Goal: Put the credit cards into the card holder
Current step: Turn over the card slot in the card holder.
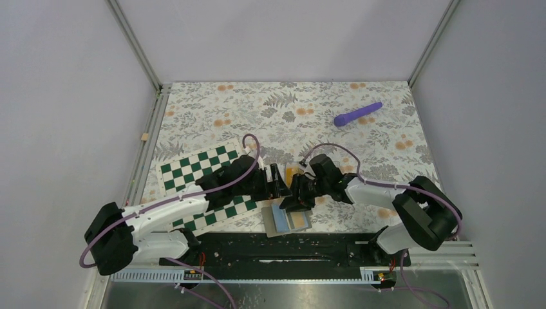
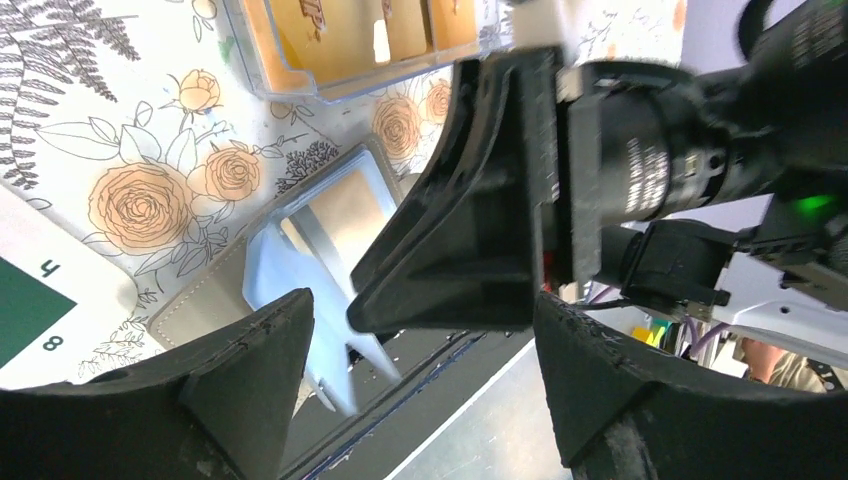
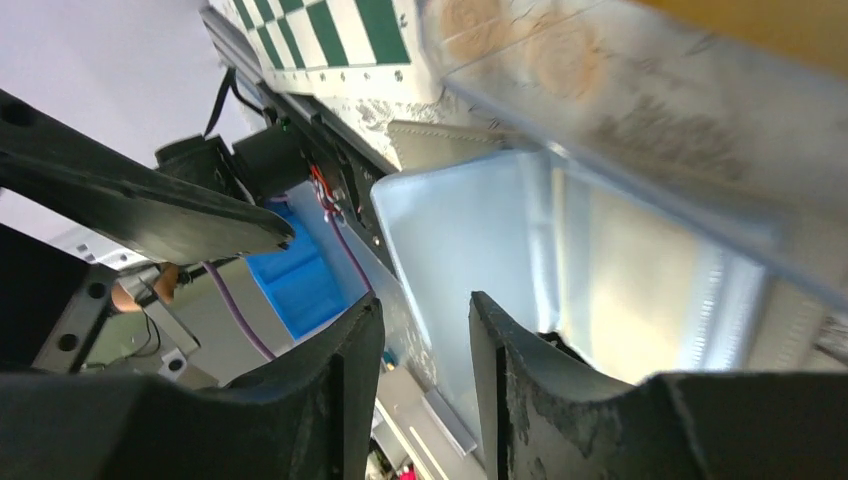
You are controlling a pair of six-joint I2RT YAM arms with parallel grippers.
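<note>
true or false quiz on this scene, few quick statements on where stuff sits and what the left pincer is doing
1. The purple rod lies far back on the right of the table. True.
2. The green and white board is on the right side. False: the chessboard lies on the left, partly under the left arm.
3. The card holder lies by the table's near edge. True.
4. One pincer, the left, is shut tight. False: the left pincer has its fingers wide apart.
5. The clear tray holds orange-yellow credit cards. True.
</note>
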